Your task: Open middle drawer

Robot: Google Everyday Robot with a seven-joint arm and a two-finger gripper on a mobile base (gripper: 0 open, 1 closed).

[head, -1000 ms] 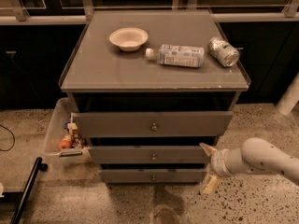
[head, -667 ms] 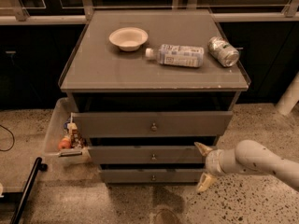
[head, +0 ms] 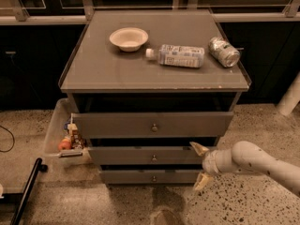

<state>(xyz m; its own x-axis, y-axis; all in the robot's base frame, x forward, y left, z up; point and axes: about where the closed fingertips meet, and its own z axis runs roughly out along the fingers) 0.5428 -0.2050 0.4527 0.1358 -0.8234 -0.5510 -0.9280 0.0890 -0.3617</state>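
Observation:
The grey cabinet has three drawers. The middle drawer (head: 126, 155) is a wide, shallow grey front with a small round knob (head: 153, 158) at its centre. It sits below the taller top drawer (head: 117, 124), which is pulled out a little, and above the narrowest bottom drawer (head: 131, 176). My gripper (head: 198, 165) is on a white arm coming in from the right. It is open, with one fingertip level with the middle drawer's top right edge and the other down by the bottom drawer. It is right of the knob and not on it.
On the cabinet top (head: 93, 69) are a white bowl (head: 128, 38), a plastic bottle lying down (head: 177, 55) and a crushed can (head: 224, 51). A clear bin (head: 55, 130) holding small items stands on the floor at the left. A black pole (head: 26, 191) lies at the lower left. A white post (head: 291, 97) stands at the right.
My gripper and arm have moved left, from beside the cabinet's right edge to in front of the right end of the drawer fronts. The drawers have not moved.

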